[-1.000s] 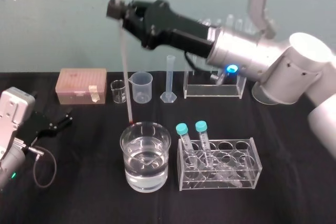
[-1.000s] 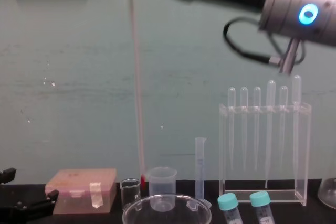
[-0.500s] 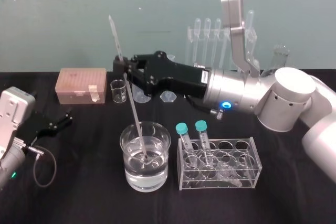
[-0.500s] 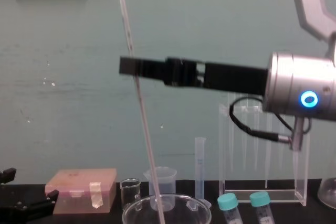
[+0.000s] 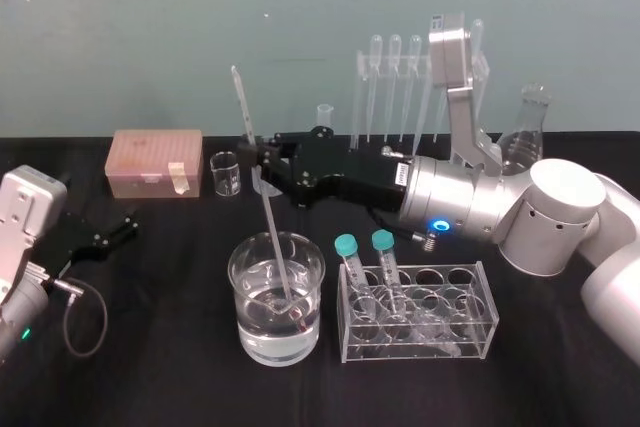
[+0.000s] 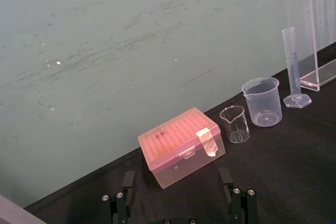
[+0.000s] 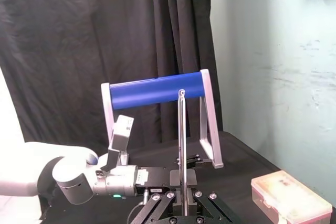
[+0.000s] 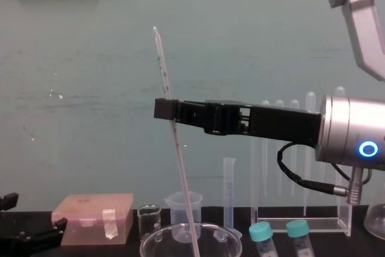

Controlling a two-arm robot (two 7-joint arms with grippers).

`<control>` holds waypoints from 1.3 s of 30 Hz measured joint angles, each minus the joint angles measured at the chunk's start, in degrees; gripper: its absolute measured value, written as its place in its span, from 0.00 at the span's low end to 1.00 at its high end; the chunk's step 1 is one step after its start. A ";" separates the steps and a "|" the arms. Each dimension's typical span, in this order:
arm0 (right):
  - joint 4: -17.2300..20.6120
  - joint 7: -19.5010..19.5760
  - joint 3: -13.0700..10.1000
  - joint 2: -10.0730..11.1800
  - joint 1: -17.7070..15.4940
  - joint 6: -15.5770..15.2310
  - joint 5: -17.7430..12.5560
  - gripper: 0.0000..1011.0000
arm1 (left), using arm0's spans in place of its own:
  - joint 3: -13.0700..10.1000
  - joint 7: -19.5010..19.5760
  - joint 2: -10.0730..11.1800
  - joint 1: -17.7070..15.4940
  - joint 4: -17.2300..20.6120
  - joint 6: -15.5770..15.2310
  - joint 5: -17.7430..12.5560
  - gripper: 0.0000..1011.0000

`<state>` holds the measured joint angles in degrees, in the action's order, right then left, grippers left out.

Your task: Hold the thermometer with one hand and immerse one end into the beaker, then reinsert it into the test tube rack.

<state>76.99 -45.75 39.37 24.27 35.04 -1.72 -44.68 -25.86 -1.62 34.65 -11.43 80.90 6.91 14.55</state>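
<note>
The thermometer (image 5: 268,217) is a long whitish rod leaning slightly. Its red lower end is under the water in the wide glass beaker (image 5: 243,265) at the table's front centre. My right gripper (image 5: 262,159) is shut on the rod above the beaker, about a third of the way down its length. From the chest, the thermometer (image 8: 180,173) runs through the right gripper (image 8: 165,109) into the beaker (image 8: 155,243). The pipette rack (image 8: 301,226), tall clear acrylic holding several pipettes, stands at the back right behind the arm. My left gripper (image 5: 118,230) lies parked at the left, open.
A pink lidded box (image 5: 155,162) and a tiny glass beaker (image 5: 226,174) sit at the back left. A plastic beaker (image 8: 183,206) and a graduated cylinder (image 8: 229,191) stand behind. A low rack (image 5: 450,332) with two teal-capped tubes stands just right of the wide beaker.
My right gripper has come down with the thermometer. Its lower end went from just above the beaker's rim into the water, near the bottom. The left arm has not moved.
</note>
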 joint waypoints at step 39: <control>0.43 -2.23 -0.27 0.56 0.02 0.21 -0.07 0.06 | 0.00 0.00 0.00 0.00 0.00 0.00 0.00 1.00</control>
<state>77.42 -47.99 39.10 24.83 35.06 -1.51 -44.76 -25.86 -1.62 34.65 -11.43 80.90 6.91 14.55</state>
